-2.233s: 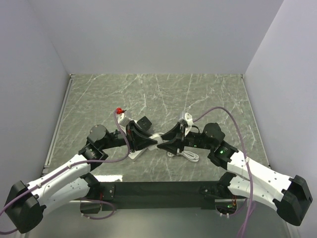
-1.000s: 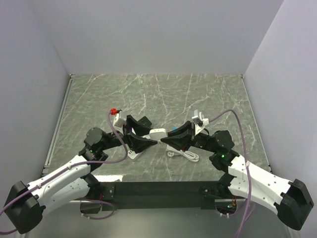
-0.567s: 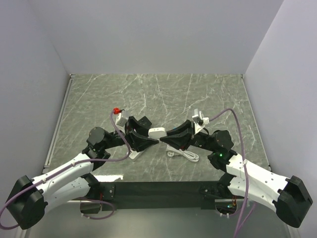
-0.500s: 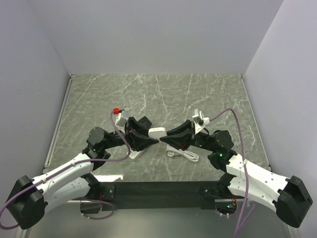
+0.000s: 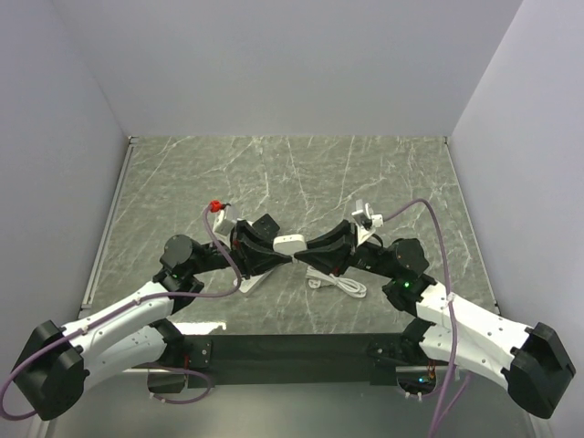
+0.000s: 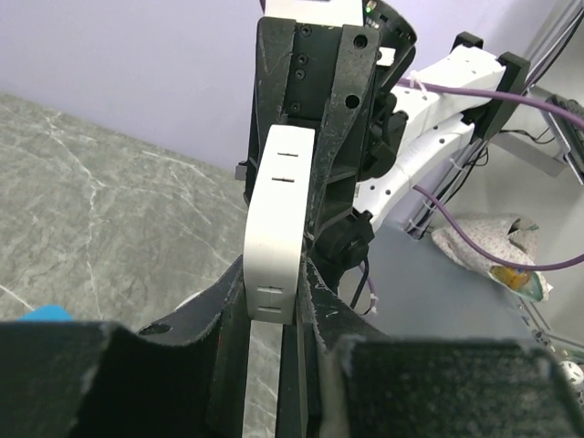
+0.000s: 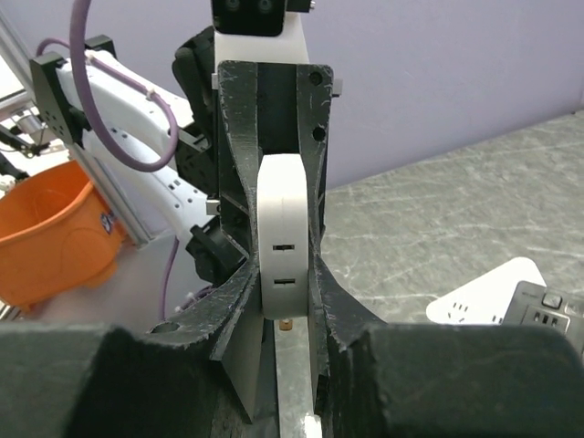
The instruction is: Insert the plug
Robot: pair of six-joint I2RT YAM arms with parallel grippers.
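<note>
A white plug body [image 5: 290, 243] with narrow slots hangs in the air above the middle of the table, between the two arms. My left gripper [image 5: 274, 256] is shut on it from the left. My right gripper [image 5: 315, 251] is shut on it from the right. In the left wrist view the plug [image 6: 278, 210] sits clamped between my fingers, with the other gripper's fingers around its far end. In the right wrist view the plug [image 7: 285, 219] is clamped the same way, and a small brass pin [image 7: 286, 322] shows beneath it. A white power strip [image 5: 250, 282] lies on the table below the left gripper.
A white cable [image 5: 345, 286] lies coiled on the marble table under the right gripper. The power strip's end [image 7: 479, 297] and a grey socket block [image 7: 545, 315] show at the right wrist view's lower right. Plain walls enclose the table on three sides.
Since 2.2 s ago both grippers have lifted the plug slightly and the right wrist has swung right. Over the last half second almost nothing has moved.
</note>
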